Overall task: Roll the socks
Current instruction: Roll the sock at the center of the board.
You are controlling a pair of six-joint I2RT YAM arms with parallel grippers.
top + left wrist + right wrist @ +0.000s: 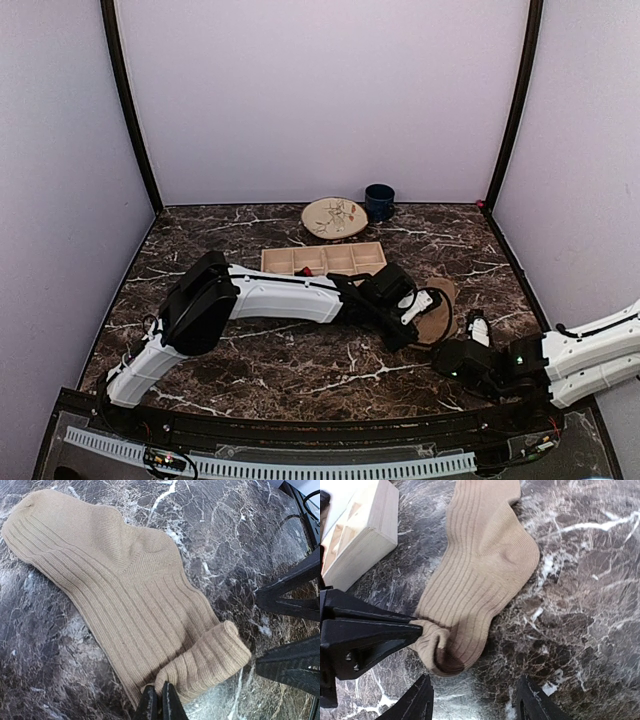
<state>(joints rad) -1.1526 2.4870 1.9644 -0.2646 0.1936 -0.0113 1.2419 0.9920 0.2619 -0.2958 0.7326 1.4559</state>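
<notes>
A plain tan ribbed sock [125, 590] lies flat on the dark marble table, right of centre [438, 308]. Its near end is turned over into a short roll [212, 660]. My left gripper [161, 692] is shut on the edge of that roll; the right wrist view shows it coming in from the left [415, 627]. My right gripper [475, 697] stands open just in front of the rolled end, one finger [420, 700] on each side of it, touching no fabric. Its black fingers [290, 662] show at the right edge of the left wrist view.
A wooden compartment tray [323, 260] sits to the left of the sock, its corner close to the sock [365, 535]. Farther back stand a patterned plate [334, 217] and a dark blue mug [379, 202]. Walls enclose the table on three sides.
</notes>
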